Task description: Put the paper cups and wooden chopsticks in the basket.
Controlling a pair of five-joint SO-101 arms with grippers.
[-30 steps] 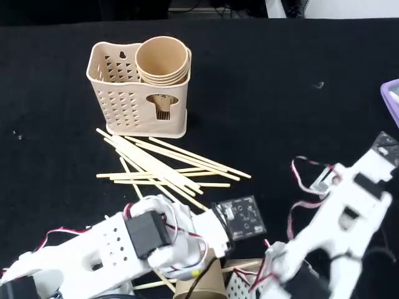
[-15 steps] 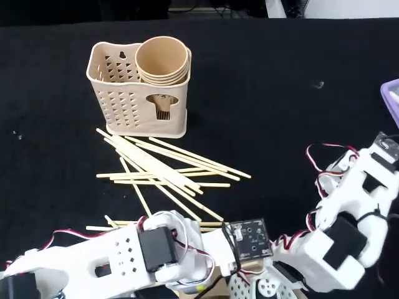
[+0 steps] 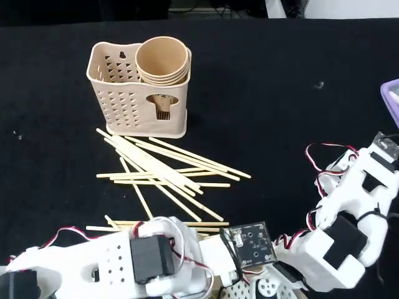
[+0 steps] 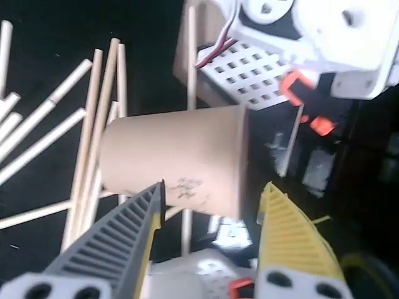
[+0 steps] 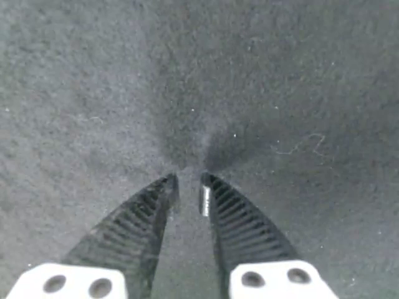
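A brown paper cup [image 4: 174,162] lies on its side across some wooden chopsticks [image 4: 93,124]. My left gripper [image 4: 212,193] is open, with a grey and a yellow finger on either side of the cup's rim end. The beige basket [image 3: 134,103] stands at the far left of the table with a stack of paper cups [image 3: 162,59] in it. Several chopsticks [image 3: 162,165] lie scattered in front of the basket. My right gripper [image 5: 188,185] hovers over bare black cloth, its fingers drawn almost together with nothing between them.
The left arm [image 3: 124,268] lies along the near edge and the right arm [image 3: 349,230] is folded at the near right, close beside it. White parts of the right arm [image 4: 312,37] sit just beyond the lying cup. A purple tray [image 3: 391,96] pokes in at the right edge.
The left arm has slid toward the near edge and now covers the lying cup in the high view. The right arm swung right and folded up, then stayed still.
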